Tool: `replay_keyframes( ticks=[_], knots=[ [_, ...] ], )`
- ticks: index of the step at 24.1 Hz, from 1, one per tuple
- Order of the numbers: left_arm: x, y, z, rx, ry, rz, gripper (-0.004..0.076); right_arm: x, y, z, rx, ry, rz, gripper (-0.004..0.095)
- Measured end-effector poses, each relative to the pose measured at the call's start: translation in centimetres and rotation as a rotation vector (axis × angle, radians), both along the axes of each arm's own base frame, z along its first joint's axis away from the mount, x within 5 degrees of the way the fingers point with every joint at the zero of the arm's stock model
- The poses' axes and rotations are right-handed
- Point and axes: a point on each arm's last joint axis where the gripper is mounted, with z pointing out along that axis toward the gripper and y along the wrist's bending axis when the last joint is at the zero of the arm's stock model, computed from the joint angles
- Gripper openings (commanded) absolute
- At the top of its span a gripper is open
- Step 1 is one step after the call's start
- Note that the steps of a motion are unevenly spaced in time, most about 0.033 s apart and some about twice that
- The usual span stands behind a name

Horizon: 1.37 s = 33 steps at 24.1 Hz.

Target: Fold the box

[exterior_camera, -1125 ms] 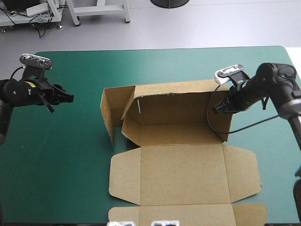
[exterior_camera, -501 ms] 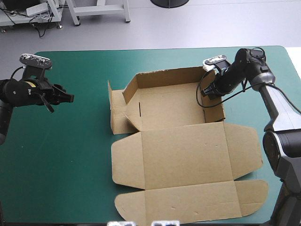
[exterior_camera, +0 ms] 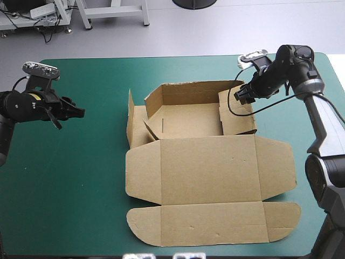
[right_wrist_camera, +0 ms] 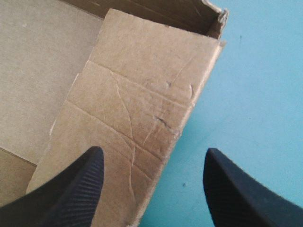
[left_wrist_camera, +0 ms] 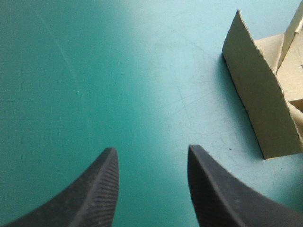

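1. The right gripper [right_wrist_camera: 154, 156], its black curved fingers well apart and empty, hangs over the inward-folded right side flap [right_wrist_camera: 142, 104] of the brown cardboard box [exterior_camera: 210, 167].
2. The left gripper [left_wrist_camera: 151, 151], likewise spread and empty, hovers over bare teal-green cover [exterior_camera: 81, 178], with the box's upright left wall [left_wrist_camera: 258, 104] ahead of it.
3. The box sits mid-table, tray at the far side and lid flat toward the near edge.
4. The step in hand looks like tucking the side walls. Next, the right flap probably needs pressing home and the left wall bringing in.
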Motion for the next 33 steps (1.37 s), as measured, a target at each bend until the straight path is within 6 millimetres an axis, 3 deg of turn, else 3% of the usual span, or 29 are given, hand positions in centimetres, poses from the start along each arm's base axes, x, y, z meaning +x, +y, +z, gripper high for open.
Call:
replay_keyframes(
  ticks=[9,17,19,20,23,33],
  knots=[
    [0.0,0.0,0.0,0.0,0.004,-0.001,0.0329,1.2,0.6,-3.3,0.075,0.113,-0.063,0.0582],
    [-0.1,0.0,-0.1,0.0,0.011,-0.002,0.0329,3.0,1.0,-8.4,0.102,0.261,-0.205,0.058],
    [-0.1,0.0,-0.1,-0.001,0.011,-0.002,0.0329,3.2,1.5,-9.2,0.103,0.285,-0.23,0.0483],
    [-0.1,0.0,-0.1,-0.001,0.011,-0.002,0.0329,3.2,1.5,-9.2,0.099,0.284,-0.234,0.0314],
    [-0.1,0.0,-0.1,-0.003,0.011,-0.002,0.0329,3.2,1.7,-9.4,0.077,0.282,-0.226,-0.0015],
    [-0.1,-0.3,0.0,-0.039,0.009,-0.012,0.0329,3.1,2.9,-9.2,0.143,0.277,-0.137,-0.0018]
  ],
)
